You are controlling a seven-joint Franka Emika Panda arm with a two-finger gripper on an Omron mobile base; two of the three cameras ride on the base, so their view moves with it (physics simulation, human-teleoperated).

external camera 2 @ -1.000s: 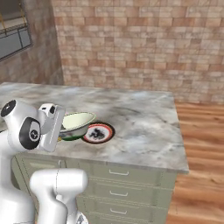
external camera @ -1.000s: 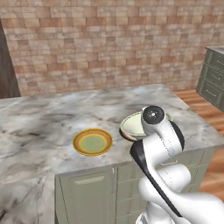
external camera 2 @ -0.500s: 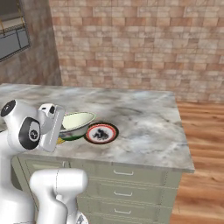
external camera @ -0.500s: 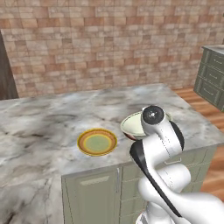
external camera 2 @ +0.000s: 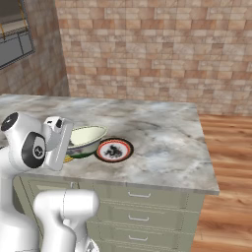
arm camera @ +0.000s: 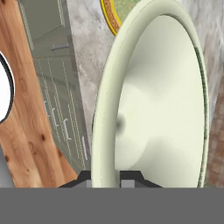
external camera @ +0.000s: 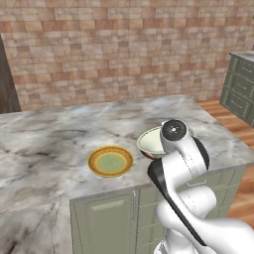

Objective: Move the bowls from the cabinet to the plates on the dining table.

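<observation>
A glossy cream-white bowl (arm camera: pixel 162 100) hangs tilted just above the dining table (external camera: pixel 49 139), and my gripper (arm camera: pixel 106 176) is shut on its near rim. In the right base view the gripper (external camera 2: pixel 70 143) holds the bowl (external camera 2: pixel 87 137) just left of the dark, red-rimmed plate (external camera 2: pixel 114 150). The orange-yellow plate with a green centre (external camera: pixel 110 161) lies flat on the marble, left of the bowl (external camera: pixel 153 141) in the left base view. My own arm hides part of the bowl there. The cabinet is out of view.
A brick wall (external camera: pixel 124 49) runs behind the island. Wooden floor (external camera 2: pixel 226 162) lies to the island's right. A green drawer unit (external camera: pixel 240 87) stands at the far right. The island's front has drawers (external camera 2: pixel 147 206) just ahead of my base.
Both base views have shifted slightly, so the base has crept along the island. The bowl stays in the same grip and both plates lie as before.
</observation>
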